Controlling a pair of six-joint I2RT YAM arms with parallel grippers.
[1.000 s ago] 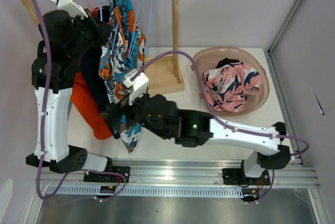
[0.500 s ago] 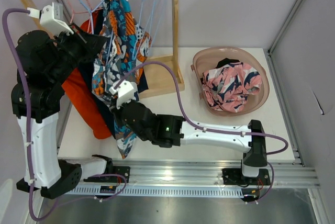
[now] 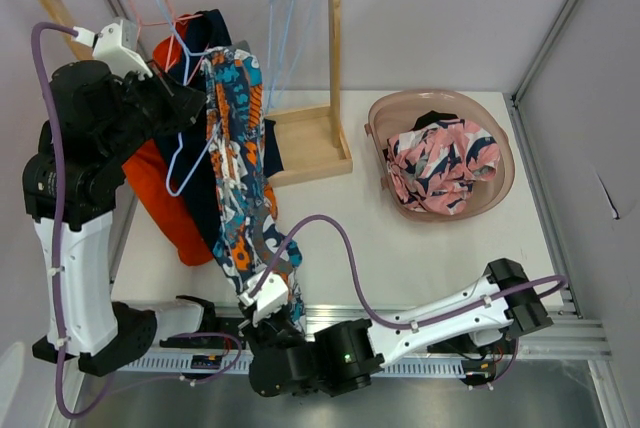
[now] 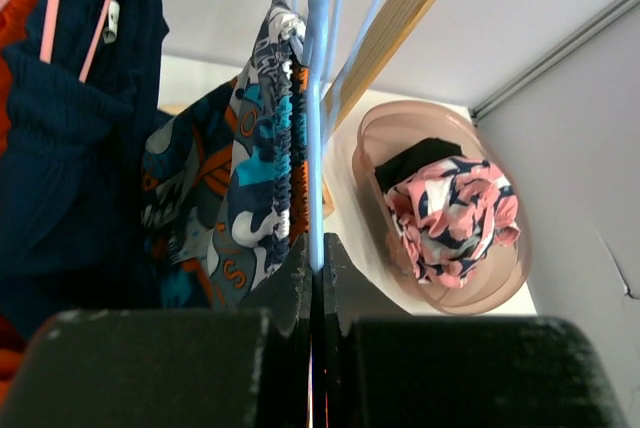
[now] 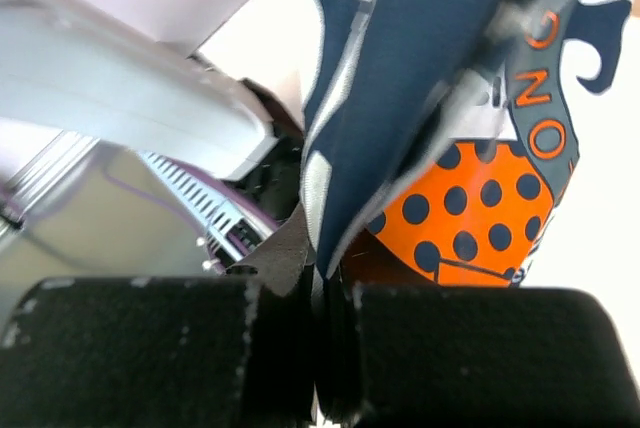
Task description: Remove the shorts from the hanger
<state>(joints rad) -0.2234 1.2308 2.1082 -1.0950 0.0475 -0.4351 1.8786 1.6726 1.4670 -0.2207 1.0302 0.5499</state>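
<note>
- Overhead, we see the wooden rack (image 3: 335, 48) standing at the far left corner of the table (image 3: 400, 248). The left gripper (image 3: 185, 98) is raised beside it, clamped around the wire of a light-blue hanger (image 3: 190, 163).
- The teal-orange-white shorts (image 3: 235, 178) form a long taut band from the top of that hanger down to the near edge, left of the middle. There the right gripper (image 3: 272, 296) pinches their lower end.
- Beside the band hang the navy shorts (image 3: 205, 33); the orange shorts (image 3: 165, 198) hang nearer the left edge.
- Near the right edge, toward the far side, a basket (image 3: 380, 113) holds the pink floral shorts (image 3: 440, 163), and the black shorts (image 3: 432, 120) show just behind them.
- In the left wrist view, we find the left gripper (image 4: 316, 253) with its fingers pressed together on the light-blue wire, which rises straight up between them.
- The gathered waistband of the printed shorts lies against that wire; we cannot tell whether it is looped over it.
- To the left, a pink hanger (image 4: 50, 8) crosses the navy cloth, and the basket sits at lower right.
- In the right wrist view, the right gripper (image 5: 322, 268) is closed on a fold of the printed shorts. The cloth climbs away from the fingers, and an orange patch with dark dots is on the right.
</note>
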